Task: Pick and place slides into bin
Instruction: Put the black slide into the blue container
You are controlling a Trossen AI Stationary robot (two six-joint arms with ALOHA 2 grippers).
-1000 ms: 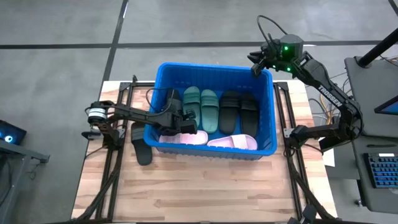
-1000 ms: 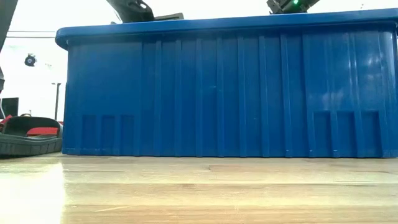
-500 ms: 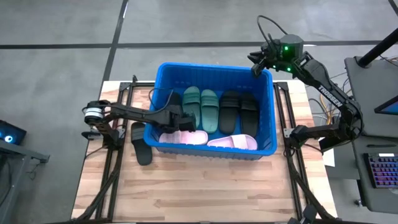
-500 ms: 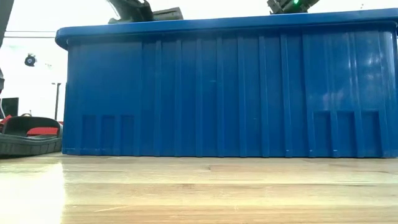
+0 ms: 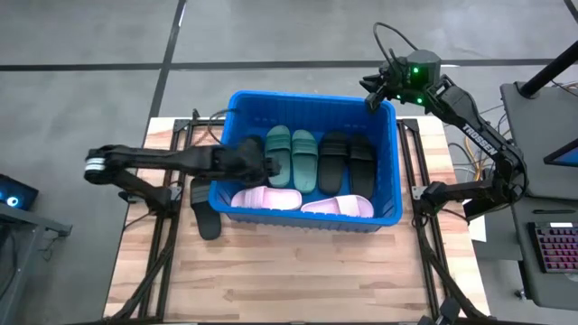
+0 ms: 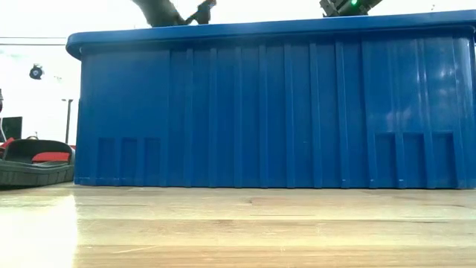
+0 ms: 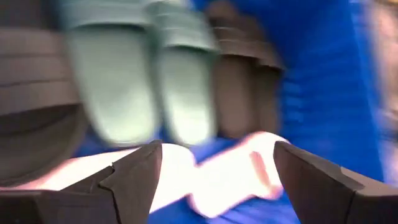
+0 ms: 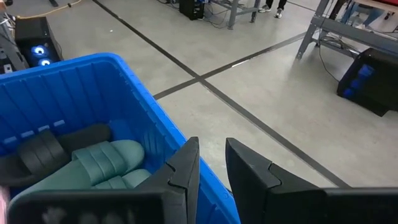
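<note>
The blue bin (image 5: pixel 307 96) (image 6: pixel 275 112) stands at the middle of the wooden table. In it lie two dark green slides (image 5: pixel 293 158) (image 7: pixel 143 81), two black slides (image 5: pixel 348 162) and two pale pink slides (image 5: pixel 266 199) along its near wall. Another dark slide (image 7: pixel 37 99) lies beside the green ones. One black slide (image 5: pixel 206 210) (image 6: pixel 37 160) rests on its sole on the table, left of the bin. My left gripper (image 5: pixel 265 165) (image 7: pixel 214 149) hovers open over the bin's left part, nothing between its fingers. My right gripper (image 5: pixel 371 95) (image 8: pixel 211 155) waits above the bin's far right corner, its fingers a little apart and empty.
Black metal rails (image 5: pixel 172 194) run along the table's left and right sides beside the bin. A keyboard (image 5: pixel 551 253) and a grey stand sit beyond the right edge. Bare wood (image 5: pixel 298 271) stretches between the bin and the near edge.
My left gripper has drawn a little toward the far edge over the bin's left part and tipped upward, while its elbow has swung out toward the table's left edge. The slides in the bin and the one on the table lie as before.
</note>
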